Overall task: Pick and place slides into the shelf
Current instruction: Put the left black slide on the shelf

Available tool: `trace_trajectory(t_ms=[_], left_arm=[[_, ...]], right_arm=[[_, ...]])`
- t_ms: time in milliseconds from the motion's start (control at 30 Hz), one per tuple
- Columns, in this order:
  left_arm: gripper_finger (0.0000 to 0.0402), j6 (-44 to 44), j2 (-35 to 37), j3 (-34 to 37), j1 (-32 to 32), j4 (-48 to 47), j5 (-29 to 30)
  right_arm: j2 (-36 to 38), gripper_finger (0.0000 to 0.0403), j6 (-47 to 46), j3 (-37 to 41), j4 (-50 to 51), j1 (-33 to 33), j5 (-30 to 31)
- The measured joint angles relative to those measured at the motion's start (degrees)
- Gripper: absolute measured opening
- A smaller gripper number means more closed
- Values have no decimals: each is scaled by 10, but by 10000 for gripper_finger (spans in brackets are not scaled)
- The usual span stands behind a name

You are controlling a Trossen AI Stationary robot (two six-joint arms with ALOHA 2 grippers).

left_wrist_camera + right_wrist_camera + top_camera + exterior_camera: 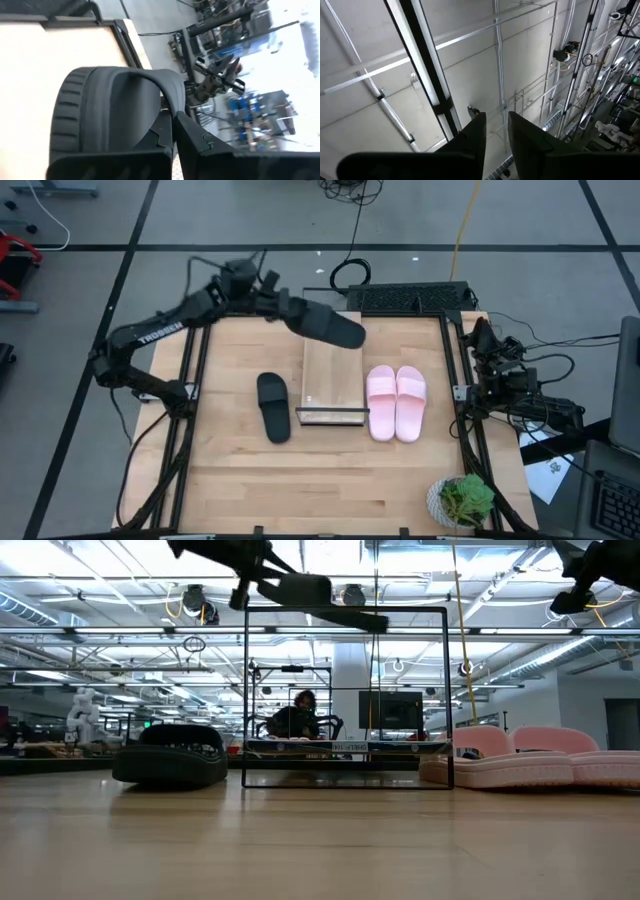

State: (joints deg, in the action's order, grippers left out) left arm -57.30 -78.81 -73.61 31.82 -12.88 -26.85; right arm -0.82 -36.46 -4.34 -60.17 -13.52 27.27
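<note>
My left gripper (300,315) is shut on a matte black slide (328,326), held in the air over the far end of the shelf (331,380); the low view shows this slide (315,592) high above the shelf's dark frame (345,610). The other black slide (272,407) lies sole-down on the table left of the shelf. The pale pink pair (396,402) lies side by side to its right. My right gripper (496,127) waits at the table's right edge, pointing up at the ceiling, its fingers a narrow gap apart and empty. My left gripper pinches the black slide at one side, where the strap's edge (172,107) meets the sole. One finger (152,145) lies inside under the strap and the other finger (200,145) outside. The slide is lifted clear, roughly level, reaching out toward the table's right.
A potted green plant (462,501) stands at the table's near right corner. A black keyboard-like box (410,297) sits beyond the far edge. Dark rails (190,420) run along the table's left and right sides. Bare wood lies near the front edge.
</note>
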Motion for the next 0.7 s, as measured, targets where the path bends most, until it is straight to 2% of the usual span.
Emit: trace_trajectory(t_ms=[333, 533, 700], left_arm=[[0, -194, 1, 181, -104, 220, 106], [0, -262, 1, 245, -155, 267, 185], [0, -295, 1, 282, -186, 258, 214]], right_arm=[[0, 73, -11, 0, 0, 0, 0], [0, 73, -10, 0, 0, 0, 0], [0, 73, -10, 0, 0, 0, -2]])
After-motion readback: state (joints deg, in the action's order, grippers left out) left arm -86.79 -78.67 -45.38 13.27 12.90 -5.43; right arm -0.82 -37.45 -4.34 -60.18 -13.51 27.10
